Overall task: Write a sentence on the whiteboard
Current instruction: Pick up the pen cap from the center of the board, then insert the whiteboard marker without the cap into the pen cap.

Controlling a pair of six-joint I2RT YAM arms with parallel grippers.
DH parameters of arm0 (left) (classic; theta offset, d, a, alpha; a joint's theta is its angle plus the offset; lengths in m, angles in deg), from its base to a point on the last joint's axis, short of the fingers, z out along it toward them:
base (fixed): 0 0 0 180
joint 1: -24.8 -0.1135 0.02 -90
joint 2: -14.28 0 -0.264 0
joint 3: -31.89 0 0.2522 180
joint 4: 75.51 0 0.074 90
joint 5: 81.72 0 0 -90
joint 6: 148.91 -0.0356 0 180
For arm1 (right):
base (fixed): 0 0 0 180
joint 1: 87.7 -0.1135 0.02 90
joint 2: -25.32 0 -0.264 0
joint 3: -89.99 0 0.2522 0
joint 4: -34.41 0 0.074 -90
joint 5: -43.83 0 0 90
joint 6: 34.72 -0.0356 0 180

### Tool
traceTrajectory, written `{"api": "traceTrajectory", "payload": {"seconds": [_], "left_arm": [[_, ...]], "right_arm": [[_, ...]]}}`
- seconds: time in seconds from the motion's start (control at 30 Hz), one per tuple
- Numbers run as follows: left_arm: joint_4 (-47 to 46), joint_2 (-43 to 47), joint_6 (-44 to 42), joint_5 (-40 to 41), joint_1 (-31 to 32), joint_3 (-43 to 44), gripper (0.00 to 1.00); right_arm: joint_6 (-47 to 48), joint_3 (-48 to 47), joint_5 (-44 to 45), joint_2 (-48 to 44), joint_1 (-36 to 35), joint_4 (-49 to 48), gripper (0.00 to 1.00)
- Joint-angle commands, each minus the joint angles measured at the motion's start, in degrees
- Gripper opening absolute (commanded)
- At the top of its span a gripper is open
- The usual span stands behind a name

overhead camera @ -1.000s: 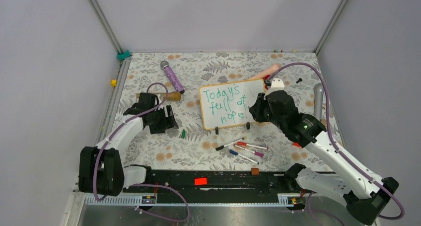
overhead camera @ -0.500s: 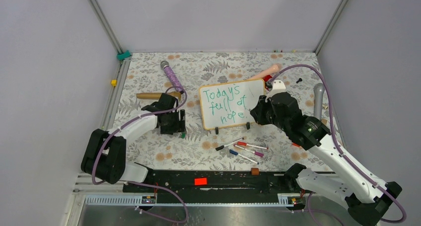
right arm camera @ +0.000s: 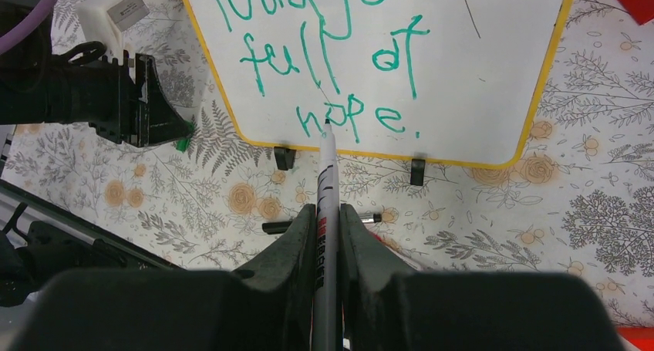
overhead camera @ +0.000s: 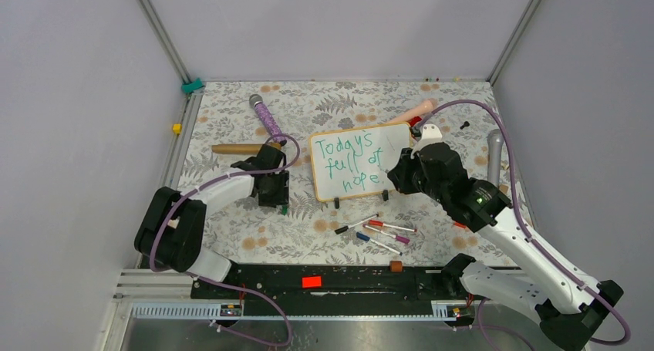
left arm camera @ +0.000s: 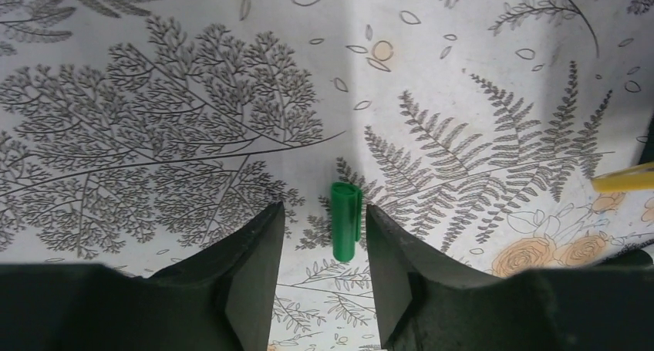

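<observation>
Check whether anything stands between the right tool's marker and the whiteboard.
Nothing visible does. The right tool holds the slim white marker with its tip at the green handwritten sentence on the tan-framed rectangular whiteboard.

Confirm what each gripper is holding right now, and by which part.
Right gripper holds a marker by its barrel, tip toward the whiteboard. Left gripper holds nothing: open, with a green cap lying loose between its fingers.
</observation>
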Motion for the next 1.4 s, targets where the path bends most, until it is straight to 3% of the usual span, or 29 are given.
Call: {"api": "traceTrajectory", "payload": {"seconds": [0.0, 0.1, 0.27, 0.3, 0.5, 0.63, 0.77, 0.97, 1.37], "left_arm": [[-2.4, -1.5, 2.0, 1.8, 2.1, 1.6, 0.43], [-2.3, -2.6, 3.3, 4.1, 4.0, 1.8, 0.43], [-4.4, -3.9, 6.5, 4.4, 4.3, -0.1, 0.02], [-4.2, -3.9, 7.0, 4.5, 4.4, 0.0, 0.0], [5.0, 2.6, 13.2, 2.4, 4.3, 7.6, 0.0], [11.8, 8.4, 26.5, -1.3, 3.1, 16.6, 0.0], [10.2, 11.5, 43.1, -8.9, 0.4, 17.6, 0.0], [5.7, 15.8, 63.1, -10.7, 0.2, 16.5, 0.0], [-1.8, 18.9, 75.5, -12.2, 0.5, 12.9, 0.0]], "right_arm": [[1.1, -0.3, -1.5, 0.2, 0.4, -1.2, 0.0], [1.2, 0.0, -1.9, 0.0, 0.4, -1.2, 0.0], [1.6, 0.2, -3.0, -0.6, 0.4, -0.5, 0.0], [1.9, 0.2, -3.7, -0.7, 0.4, -0.2, 0.0], [3.7, 0.1, -9.9, -1.3, 0.4, -0.9, 0.0], [1.7, 0.5, -13.7, -0.9, 0.2, -3.8, 0.0], [0.6, -0.4, -13.0, 1.2, -2.2, -7.5, 0.0], [3.0, -8.0, -9.7, 7.7, -9.0, -13.0, 0.0], [8.2, -13.6, -10.0, 15.1, -11.9, -15.7, 0.0]]}}
